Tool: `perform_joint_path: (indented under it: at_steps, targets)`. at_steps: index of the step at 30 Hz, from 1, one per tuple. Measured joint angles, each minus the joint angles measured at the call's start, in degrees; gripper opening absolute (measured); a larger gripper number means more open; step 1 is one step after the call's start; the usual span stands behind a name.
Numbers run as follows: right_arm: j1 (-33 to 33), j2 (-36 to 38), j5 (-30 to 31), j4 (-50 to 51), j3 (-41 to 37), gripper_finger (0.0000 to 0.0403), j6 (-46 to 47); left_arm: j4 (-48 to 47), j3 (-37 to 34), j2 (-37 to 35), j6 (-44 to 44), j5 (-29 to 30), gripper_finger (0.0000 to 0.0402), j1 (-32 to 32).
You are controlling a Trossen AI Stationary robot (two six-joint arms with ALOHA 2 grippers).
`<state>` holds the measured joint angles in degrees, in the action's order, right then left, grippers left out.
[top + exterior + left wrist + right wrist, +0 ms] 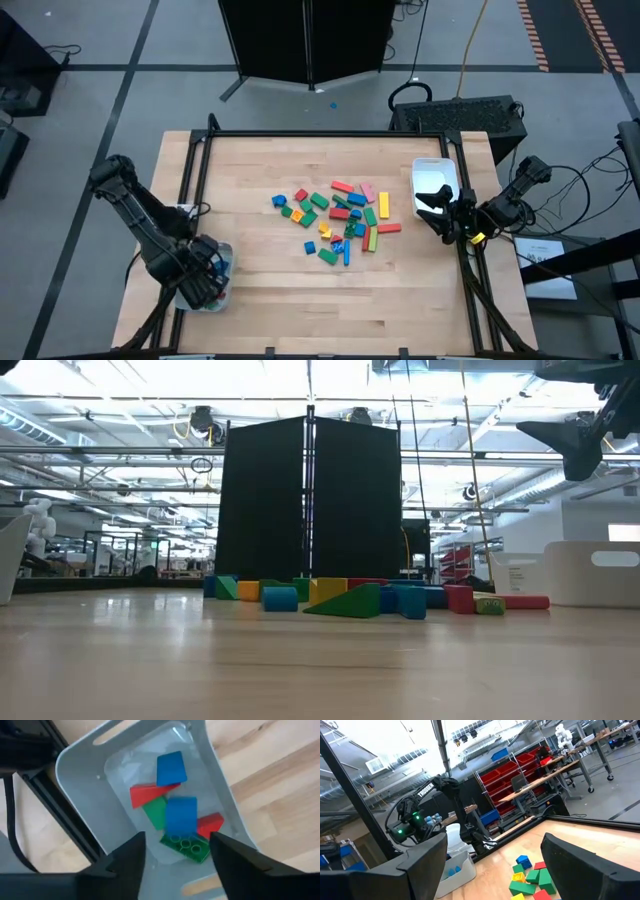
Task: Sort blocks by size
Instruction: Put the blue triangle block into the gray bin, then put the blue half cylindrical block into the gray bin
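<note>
A loose pile of coloured blocks [340, 215] lies on the middle of the wooden table; it also shows in the low view [380, 598]. My left gripper [200, 285] hangs open, pointing down over a pale tray [75, 775] at the table's near left. Several blocks rest in that tray: two blue ones [172, 768], two red ones, a plain green one and a studded green one [186, 845]. The nearer blue block [181, 815] shows between my fingers, clear of both. My right gripper [437, 212] waits open at the table's right edge, holding nothing.
A second pale tray [432, 172] stands at the right edge, just beyond my right gripper. Black frame rails [330, 134] run along the table's far, left and right edges. Bare wood lies between the pile and the near edge.
</note>
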<state>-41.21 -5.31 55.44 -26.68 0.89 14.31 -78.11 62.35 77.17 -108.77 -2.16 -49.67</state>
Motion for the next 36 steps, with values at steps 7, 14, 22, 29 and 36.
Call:
perform_joint_path:
  at_steps: [7, 14, 22, 29, 36]
  targets:
    - [0.0, 0.0, 0.0, 0.0, 0.0, 0.0313, -0.1, -0.3, 0.0, 0.0, -0.4, -1.7, 0.0288, 0.2]
    - [0.0, 0.0, 0.0, 0.0, 0.0, 0.0313, -0.1, 11.4, 0.0, 0.1, 0.7, 15.3, 0.0291, 7.0]
    - [0.0, 0.0, 0.0, 0.0, 0.0, 0.0313, 0.0, 30.7, 0.0, 5.7, 47.3, 25.1, 0.0292, 21.6]
    - [0.0, 0.0, 0.0, 0.0, 0.0, 0.0313, 0.0, 47.5, 0.0, 11.1, 91.9, 16.7, 0.0292, 30.7]
    - [0.0, 0.0, 0.0, 0.0, 0.0, 0.0313, 0.0, 53.3, 0.0, 15.2, 115.7, 12.0, 0.0292, 37.1]
